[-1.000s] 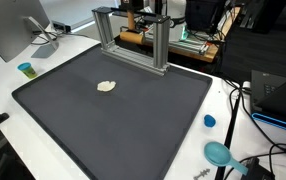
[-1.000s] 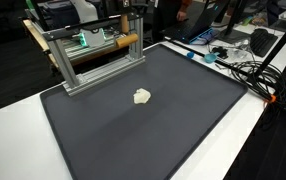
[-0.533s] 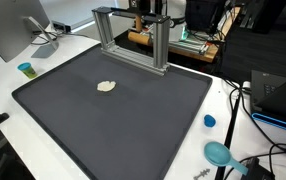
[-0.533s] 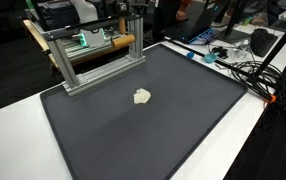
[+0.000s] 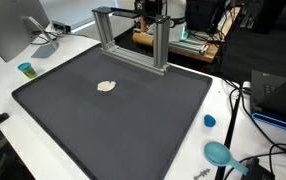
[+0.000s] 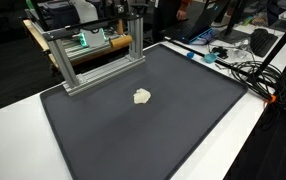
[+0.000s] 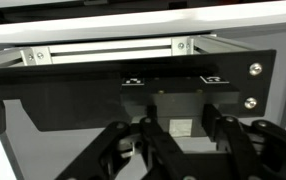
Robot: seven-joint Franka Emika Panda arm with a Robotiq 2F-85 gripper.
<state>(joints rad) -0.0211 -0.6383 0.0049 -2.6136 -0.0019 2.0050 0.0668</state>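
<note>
An aluminium frame stands at the far edge of a black mat and shows in both exterior views. A wooden bar lies level behind the frame, also seen in an exterior view. My gripper comes down onto the bar from above and seems shut on it. In the wrist view my dark fingers flank a small pale patch, with the frame's beam above. A small cream lump lies alone on the mat.
A small blue cup and a monitor stand on the white table. A blue cap and a teal bowl lie off the mat's edge. Cables and lab gear crowd the side and back.
The wooden bar and my gripper have slid sideways behind the frame, to the right in one exterior view. The cream lump has not moved.
</note>
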